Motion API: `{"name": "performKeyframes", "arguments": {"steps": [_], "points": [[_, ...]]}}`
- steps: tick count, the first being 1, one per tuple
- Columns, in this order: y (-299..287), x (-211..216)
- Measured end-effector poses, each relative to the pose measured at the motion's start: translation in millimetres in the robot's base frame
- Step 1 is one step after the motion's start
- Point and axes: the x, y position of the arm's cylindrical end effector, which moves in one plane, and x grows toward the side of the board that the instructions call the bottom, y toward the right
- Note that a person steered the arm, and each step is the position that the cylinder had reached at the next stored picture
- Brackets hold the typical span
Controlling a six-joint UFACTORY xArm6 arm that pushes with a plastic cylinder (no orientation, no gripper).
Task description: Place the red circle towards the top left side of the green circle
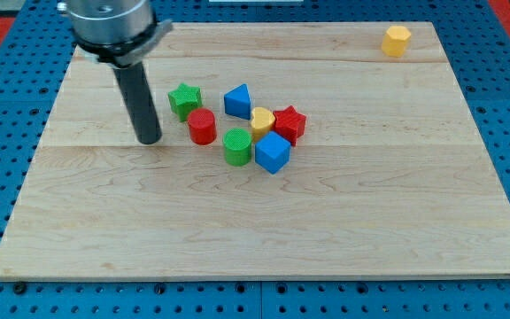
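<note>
The red circle [203,127] is a short red cylinder a little left of the board's middle. The green circle [236,146] is a green cylinder just to its lower right, a small gap between them. My tip [150,140] rests on the board to the left of the red circle, about a block's width away, touching no block. The dark rod rises from it to the arm's head at the view's top left.
A green star [184,98] sits just above the red circle. A blue triangle [237,101], yellow heart [262,120], red star [289,123] and blue cube [272,152] cluster right of the circles. A yellow hexagon [397,40] lies at the top right. The wooden board [264,239] ends at blue surrounds.
</note>
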Motion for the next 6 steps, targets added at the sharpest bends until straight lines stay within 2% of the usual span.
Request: {"name": "performKeyframes", "arguments": {"steps": [2, 3, 4, 6], "points": [[27, -36], [72, -17], [85, 2], [-2, -4]]}}
